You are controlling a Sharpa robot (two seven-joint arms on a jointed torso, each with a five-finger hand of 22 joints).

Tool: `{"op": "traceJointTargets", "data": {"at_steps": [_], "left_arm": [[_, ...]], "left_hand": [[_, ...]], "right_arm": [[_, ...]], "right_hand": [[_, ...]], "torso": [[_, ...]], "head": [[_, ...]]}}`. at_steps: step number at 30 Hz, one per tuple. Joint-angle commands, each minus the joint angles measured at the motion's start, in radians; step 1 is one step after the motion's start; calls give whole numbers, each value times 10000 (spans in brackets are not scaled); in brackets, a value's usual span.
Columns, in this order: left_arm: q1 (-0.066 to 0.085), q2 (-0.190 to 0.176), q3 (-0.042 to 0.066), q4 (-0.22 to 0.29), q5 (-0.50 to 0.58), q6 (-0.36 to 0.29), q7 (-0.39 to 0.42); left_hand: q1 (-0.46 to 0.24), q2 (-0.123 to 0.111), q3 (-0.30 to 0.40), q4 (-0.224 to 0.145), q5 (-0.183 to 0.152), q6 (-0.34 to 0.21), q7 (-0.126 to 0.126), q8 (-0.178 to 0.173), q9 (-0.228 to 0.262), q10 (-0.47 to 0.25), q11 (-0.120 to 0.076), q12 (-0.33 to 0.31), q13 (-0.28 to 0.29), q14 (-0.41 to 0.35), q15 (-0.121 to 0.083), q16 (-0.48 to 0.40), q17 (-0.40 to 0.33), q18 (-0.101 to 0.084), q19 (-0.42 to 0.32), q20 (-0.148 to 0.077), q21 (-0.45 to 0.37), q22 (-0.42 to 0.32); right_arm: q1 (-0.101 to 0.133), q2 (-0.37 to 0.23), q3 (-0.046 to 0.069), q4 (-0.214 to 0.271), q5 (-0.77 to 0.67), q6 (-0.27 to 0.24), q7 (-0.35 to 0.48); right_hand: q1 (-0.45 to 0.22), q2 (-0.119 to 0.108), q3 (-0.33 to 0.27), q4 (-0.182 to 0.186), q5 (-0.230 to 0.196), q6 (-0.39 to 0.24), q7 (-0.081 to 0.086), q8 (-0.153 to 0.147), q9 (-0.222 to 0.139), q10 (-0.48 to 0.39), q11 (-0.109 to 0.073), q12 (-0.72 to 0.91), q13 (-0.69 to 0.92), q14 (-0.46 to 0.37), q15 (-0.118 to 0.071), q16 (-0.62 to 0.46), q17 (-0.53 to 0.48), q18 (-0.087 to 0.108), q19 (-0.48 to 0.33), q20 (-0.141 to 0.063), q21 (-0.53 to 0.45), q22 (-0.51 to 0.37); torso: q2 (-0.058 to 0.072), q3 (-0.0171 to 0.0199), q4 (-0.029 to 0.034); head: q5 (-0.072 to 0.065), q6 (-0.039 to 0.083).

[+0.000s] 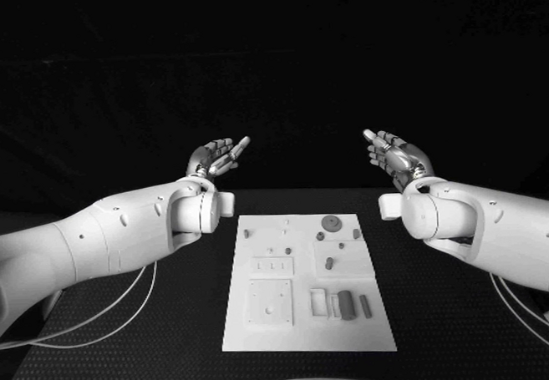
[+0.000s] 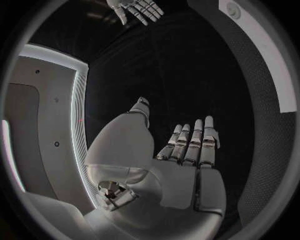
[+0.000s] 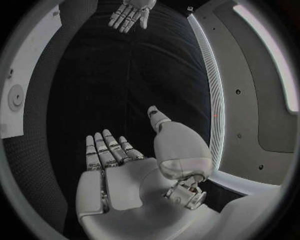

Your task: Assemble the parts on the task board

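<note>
The white task board (image 1: pixel 304 282) lies flat in the middle of the black table. Several small grey parts rest on it: a round disc (image 1: pixel 332 222), a short peg (image 1: pixel 329 262) and an upright cylinder (image 1: pixel 346 303) near long pieces at the lower right. My left hand (image 1: pixel 218 157) is raised above the table beyond the board's far left corner, palm sideways, fingers apart, holding nothing. My right hand (image 1: pixel 395 155) mirrors it beyond the far right corner, also open and empty. The left wrist view shows the left hand (image 2: pixel 181 155) flat and empty; the right wrist view shows the right hand (image 3: pixel 125 160) the same.
Cables (image 1: pixel 110 317) trail from the left arm over the table's left side. More cables (image 1: pixel 520 311) hang at the right edge. The black table (image 1: pixel 171 344) surrounds the board on all sides, with a dark backdrop behind.
</note>
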Motion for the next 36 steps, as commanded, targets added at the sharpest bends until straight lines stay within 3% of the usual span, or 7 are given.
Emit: {"op": "traceJointTargets", "data": {"at_steps": [1, 5, 9, 14, 15, 25, 36], "left_arm": [[258, 231, -126, -596, 127, 1341, -1062], [645, 567, -387, -1439, 169, 1840, -1519], [859, 754, -532, -1907, 192, 2117, -1772], [896, 785, -557, -1987, 196, 2164, -1816], [891, 287, -586, -1484, -525, 2737, -1944], [891, -135, -586, -859, -1410, 2739, -1634], [893, -1000, -572, 684, -1597, 3062, -1096]], "left_hand": [[466, 28, 2, 157, 82, 241, 115, 217, 172, 475, 88, 118, 66, 286, 52, 174, 187, -73, 238, 11, 98, 228], [671, 167, -14, 121, 91, 828, 331, 761, 568, 1619, 260, 398, 237, 750, 86, 450, 299, 14, 655, -171, 334, 359], [1622, 353, 71, 29, 111, 1836, 768, 1208, 775, 2787, 633, 917, 445, 2046, 169, 1119, 550, 210, 1552, -454, 736, 503], [2884, 381, 466, 48, 110, 3045, 1011, 1510, 833, 4229, 729, 1511, 672, 3722, -138, 1866, 902, 578, 2897, -735, 1261, 642], [3166, 382, 557, 30, 106, 3421, 965, 1636, 860, 4695, 649, 1709, 768, 4108, -270, 2040, 1009, 642, 3216, -823, 1383, 677], [4659, 331, 1110, -116, 117, 5629, 230, 2131, 1073, 7017, -290, 2465, 1347, 6118, -1186, 2964, 1881, 896, 5123, -1431, 2122, 929], [4169, 35, 706, 149, 105, 6100, 157, 1546, 1020, 7397, -336, 1965, 1497, 6284, -1252, 2661, 2399, 652, 5324, -1701, 2032, 956]], "right_arm": [[234, 124, -84, -504, -328, 2299, -1117], [632, 303, -261, -1292, -426, 3412, -1708], [899, 424, -380, -1821, -492, 4160, -2106], [1021, 479, -434, -2063, -522, 4501, -2288], [942, 869, -434, -3041, -8585, 2808, -2563], [912, 1044, -429, -3024, -12015, 3170, -2700], [801, 1123, -428, -2760, -14717, 3511, -2777]], "right_hand": [[1121, -152, 101, -797, 73, 986, 1520, 1146, 1084, 1513, 110, 707, 245, 1668, 293, 1381, 1283, 226, 999, 48, 479, 3216], [1741, -350, 415, -1559, 83, 2607, 1488, 2491, 2168, 2505, 58, 1188, 405, 2665, 271, 1800, 1389, 575, 2179, -94, 913, 5041], [2140, -741, 1530, -2051, 97, 3887, 1363, 2818, 2169, 3712, -106, 1616, 511, 4028, -120, 2272, 1489, 1022, 3439, -153, 1118, 4826], [1987, -1000, 2546, -2518, 86, 5083, 1140, 2982, 2148, 4892, -499, 1871, 523, 5419, -635, 2655, 1627, 1471, 4729, -201, 1307, 4618], [1951, -1040, 2718, -2578, 85, 5387, 1050, 3035, 2159, 5202, -613, 1936, 529, 5759, -775, 2759, 1684, 1578, 5047, -220, 1383, 4600], [2105, -1251, 3387, -2618, 87, 7087, 401, 3259, 2310, 7218, -1372, 2202, 580, 8297, -1930, 3693, 2363, 2364, 7486, -458, 2263, 4766], [2142, -1535, 3560, -2617, 79, 7466, 356, 2632, 2147, 8060, -1568, 1571, 382, 9637, -2583, 4247, 3163, 2552, 8972, -821, 2817, 5018]], "torso": [[9, 0, -14], [9, 0, -14], [9, 0, -14], [9, 0, -14], [38, -41, -21], [350, -65, -64], [931, 84, 36]], "head": [[18, -38], [18, -38], [18, -38], [18, -38], [-56, 115], [-86, 313], [-97, 535]]}}
